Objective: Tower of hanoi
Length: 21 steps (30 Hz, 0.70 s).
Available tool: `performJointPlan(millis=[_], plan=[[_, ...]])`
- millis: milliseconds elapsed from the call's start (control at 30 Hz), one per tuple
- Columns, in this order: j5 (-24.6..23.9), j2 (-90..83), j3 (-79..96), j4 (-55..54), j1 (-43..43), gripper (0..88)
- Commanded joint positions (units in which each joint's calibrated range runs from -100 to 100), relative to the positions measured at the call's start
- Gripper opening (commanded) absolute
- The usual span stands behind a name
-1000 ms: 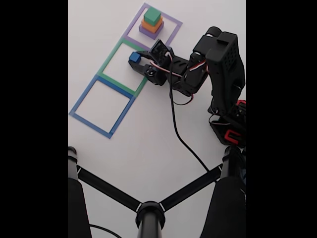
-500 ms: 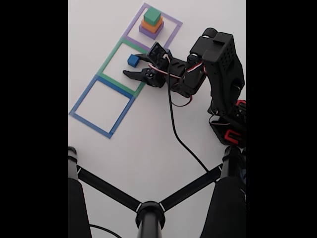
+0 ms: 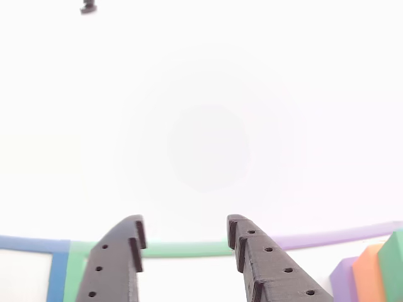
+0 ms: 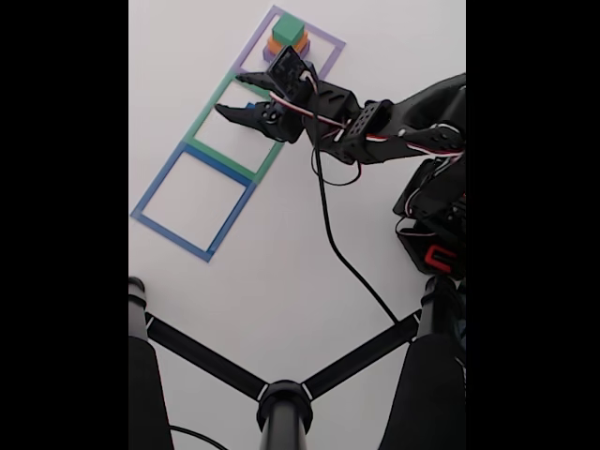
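Three blocks stand stacked in the fixed view inside the purple taped outline (image 4: 328, 44) at the top of the white table (image 4: 281, 281): the green cube (image 4: 287, 29) on top, the orange block (image 4: 277, 44) under it, and a sliver of the purple block (image 4: 268, 54) at the bottom, mostly hidden by the arm. In the other view the same stack sits at the lower right edge, with purple block (image 3: 343, 280), orange block (image 3: 371, 274) and green cube (image 3: 395, 264) stepping up toward the right. The small blue cube (image 4: 250, 106) shows as only a bit of blue in the fixed view, inside the green taped outline (image 4: 208, 114) and nearly covered by the gripper. The gripper (image 4: 236, 94) hangs over that green outline with its two dark fingers spread apart and nothing between them; one finger (image 4: 230, 113) points left across the outline, the other lies closer to the purple outline. In the other view the fingers (image 3: 116, 264) rise from the bottom edge with a clear gap between them, and the green tape line (image 3: 182, 249) runs behind them, joined on the left by the blue taped outline (image 3: 56, 270). In the fixed view the blue taped outline (image 4: 155, 192) lies below the green one. A black cable (image 4: 333, 244) trails from the arm down the table, and a black tripod-like stand (image 4: 281, 398) crosses the bottom.
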Motion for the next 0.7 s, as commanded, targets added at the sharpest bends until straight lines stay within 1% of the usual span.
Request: performJointPlan(millis=[0, 167, 333, 467, 667], plan=[[0.0, -18.4, -8.8, 30.4, 1.6, 0.7], [0.0, -27.8, -22.5, 60.7, 3.9, 0.7], [0.0, -28.8, -44.8, 90.6, 6.3, 0.7], [0.0, -27.8, -56.3, 103.7, 8.3, 0.7], [0.0, -28.1, -61.8, 111.4, 10.6, 0.8]])
